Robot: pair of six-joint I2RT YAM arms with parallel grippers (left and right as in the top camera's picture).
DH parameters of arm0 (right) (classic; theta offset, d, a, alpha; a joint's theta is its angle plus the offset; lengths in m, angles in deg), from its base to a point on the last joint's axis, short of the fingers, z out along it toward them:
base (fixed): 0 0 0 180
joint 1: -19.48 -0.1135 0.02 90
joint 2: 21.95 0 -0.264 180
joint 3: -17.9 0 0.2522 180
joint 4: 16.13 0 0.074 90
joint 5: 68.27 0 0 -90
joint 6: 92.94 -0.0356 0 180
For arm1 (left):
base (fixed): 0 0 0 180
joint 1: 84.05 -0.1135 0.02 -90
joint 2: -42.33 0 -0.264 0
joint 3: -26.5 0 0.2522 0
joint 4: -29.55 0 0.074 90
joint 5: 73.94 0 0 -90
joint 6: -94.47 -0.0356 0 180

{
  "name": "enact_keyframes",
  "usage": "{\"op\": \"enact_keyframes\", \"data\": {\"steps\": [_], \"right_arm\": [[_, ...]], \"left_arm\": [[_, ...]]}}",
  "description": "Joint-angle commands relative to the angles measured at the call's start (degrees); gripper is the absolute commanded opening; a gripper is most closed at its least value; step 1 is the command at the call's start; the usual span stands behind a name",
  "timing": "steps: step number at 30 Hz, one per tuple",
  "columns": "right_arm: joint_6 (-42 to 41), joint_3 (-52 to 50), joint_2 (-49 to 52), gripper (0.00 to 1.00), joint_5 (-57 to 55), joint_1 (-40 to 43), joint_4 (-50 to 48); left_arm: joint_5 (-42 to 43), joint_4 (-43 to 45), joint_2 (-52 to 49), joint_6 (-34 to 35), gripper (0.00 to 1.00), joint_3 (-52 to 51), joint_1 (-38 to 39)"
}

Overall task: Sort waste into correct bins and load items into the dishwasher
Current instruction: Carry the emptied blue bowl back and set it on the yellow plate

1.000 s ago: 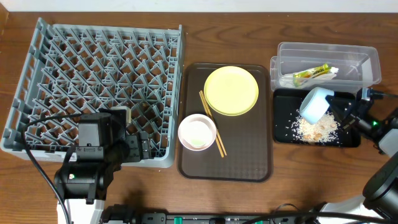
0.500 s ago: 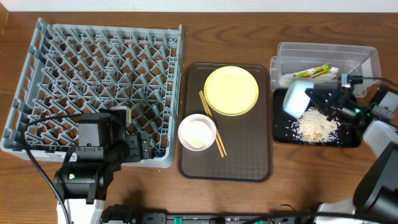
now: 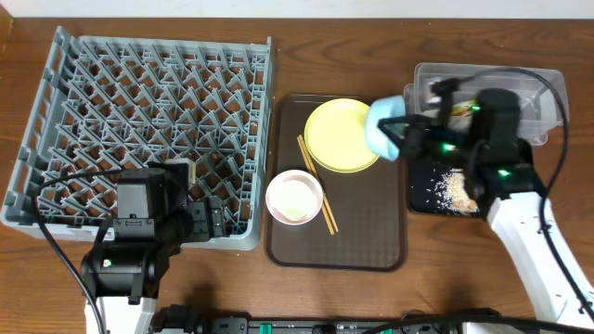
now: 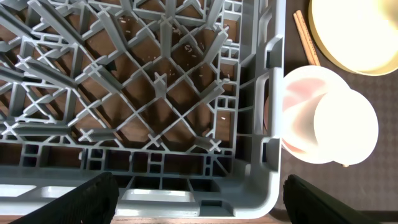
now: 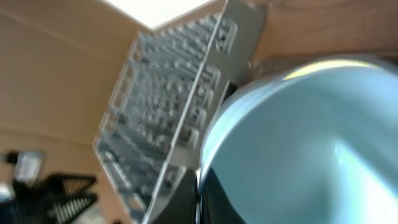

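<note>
Now right fingers (image 3: pixel 413 141) carry light-blue bowl (image 3: pixel 382 125) from black tray (image 3: pixel 422 192) over plate (image 3: pixel 339 135); left fingers (image 4: pixel 93 196) wide.

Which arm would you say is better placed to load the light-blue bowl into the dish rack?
Right. The right gripper is shut on the light-blue bowl, holding it above the yellow plate's edge. The left gripper is open and empty at the dish rack's near corner.

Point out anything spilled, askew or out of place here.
Whitish food scraps lie scattered across the black tray rather than heaped. A few pale grains speckle the table under the grey rack. The light-blue bowl, gripped by the right claw, hangs tipped on its side above the yellow plate's edge.
</note>
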Motion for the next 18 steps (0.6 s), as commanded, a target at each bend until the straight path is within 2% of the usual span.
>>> {"op": "enact_keyframes", "data": {"steps": [1,6,15,18], "right_arm": [[13.2,9.46,2.8,0.01,-18.23,-6.78,9.4],[22.32,19.5,12.37,0.01,-28.17,-13.7,18.18],[24.46,21.18,33.29,0.01,-31.34,-20.15,14.93],[24.46,21.18,34.07,0.11,-32.11,-20.74,15.3]], "left_arm": [[0.52,-0.13,0.2,0.52,0.88,1.27,-0.22],[0.52,-0.13,0.2,0.55,0.88,1.27,-0.22],[0.52,-0.11,0.2,0.52,0.88,1.27,-0.22],[0.52,-0.13,0.2,0.55,0.88,1.27,-0.22]]}}
